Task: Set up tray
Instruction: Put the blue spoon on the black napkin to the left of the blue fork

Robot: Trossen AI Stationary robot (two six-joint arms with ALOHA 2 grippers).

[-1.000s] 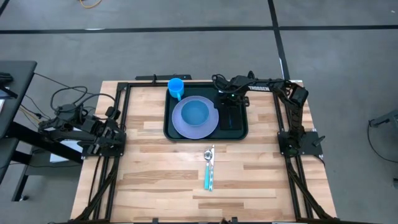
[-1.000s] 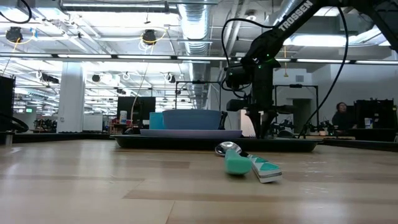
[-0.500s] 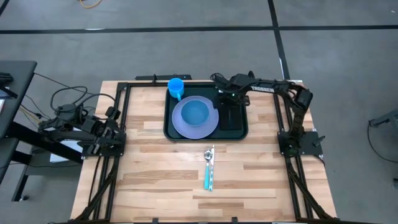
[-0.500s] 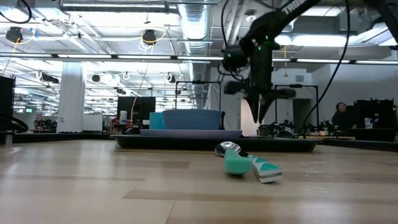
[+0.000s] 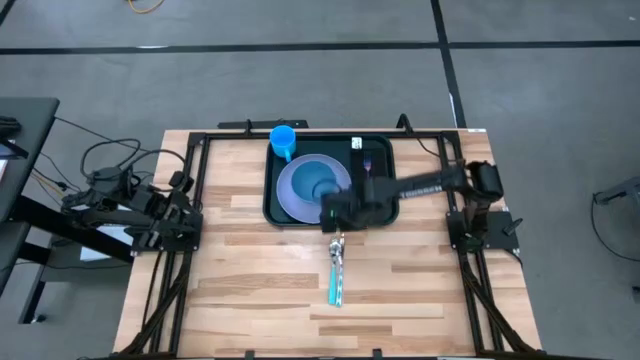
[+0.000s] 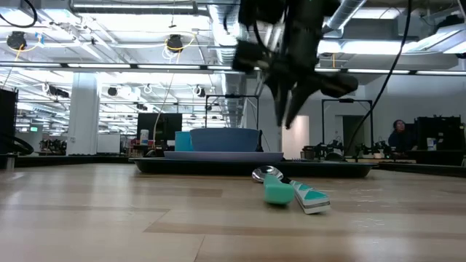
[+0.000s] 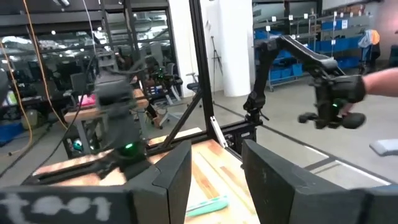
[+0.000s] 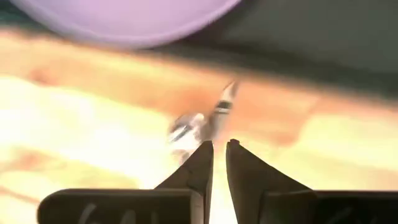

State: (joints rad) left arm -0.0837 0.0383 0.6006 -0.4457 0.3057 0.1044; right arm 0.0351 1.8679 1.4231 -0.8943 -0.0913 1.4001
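Observation:
The dark green tray (image 5: 268, 205) lies at the table's far middle. It holds a lavender plate (image 5: 290, 198) with a blue bowl (image 5: 316, 180) on it, a blue cup (image 5: 284, 140) at its far left corner and a flat black rectangle (image 5: 375, 165) on its right. A spoon with a teal handle (image 5: 336, 270) lies on the wood near the tray. My right gripper (image 5: 335, 218) hangs shut and empty, pointing down above the tray's near rim and the spoon's bowl end (image 8: 186, 127). My left gripper (image 7: 214, 168) waits open at the table's left edge.
Black frame rails (image 5: 200, 170) run along the table's left, right and far edges. Bare wood (image 5: 260, 290) lies around the spoon (image 6: 291, 191) toward the near edge. In the low view, a person (image 6: 399, 135) sits in the room beyond the table.
My right gripper has risen from the black rectangle in the tray's right part and swung quickly toward the table's near edge and left. Its wrist rolled on the way. It now hangs over the tray's near rim. Nothing else has moved.

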